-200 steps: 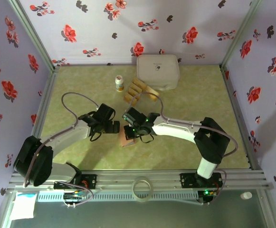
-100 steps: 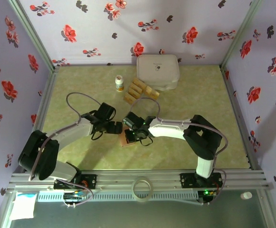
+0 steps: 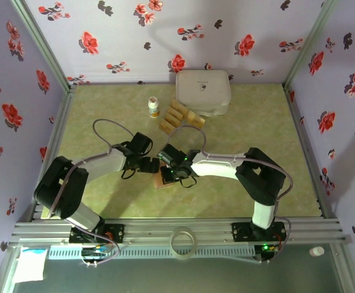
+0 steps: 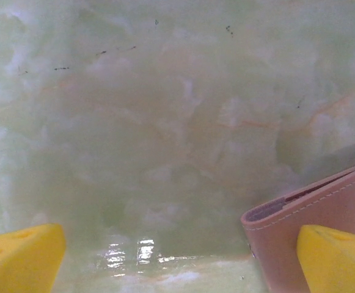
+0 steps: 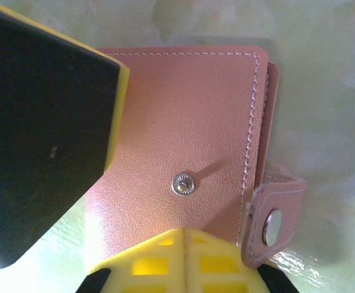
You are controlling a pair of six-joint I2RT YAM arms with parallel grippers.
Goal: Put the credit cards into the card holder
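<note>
The card holder is a pinkish-tan wallet lying folded shut on the green mat, its snap strap hanging loose at one side. My right gripper is shut, its yellow fingertips together on the wallet's top face, not gripping it. My left gripper is open and low over the mat, with the card holder's corner reaching in by its right finger. That finger also looms dark over the wallet's left edge in the right wrist view. From above, both grippers meet at the wallet. The gold credit cards lie in a row farther back.
A large white rounded box stands at the back, just behind the cards. A small white bottle is to the cards' left. A tape ring rests on the front rail. Flowered walls close in three sides.
My left gripper has slid right and closer to the wallet, still open. The right arm folded in a little early on, then held still, shut on top of the wallet.
</note>
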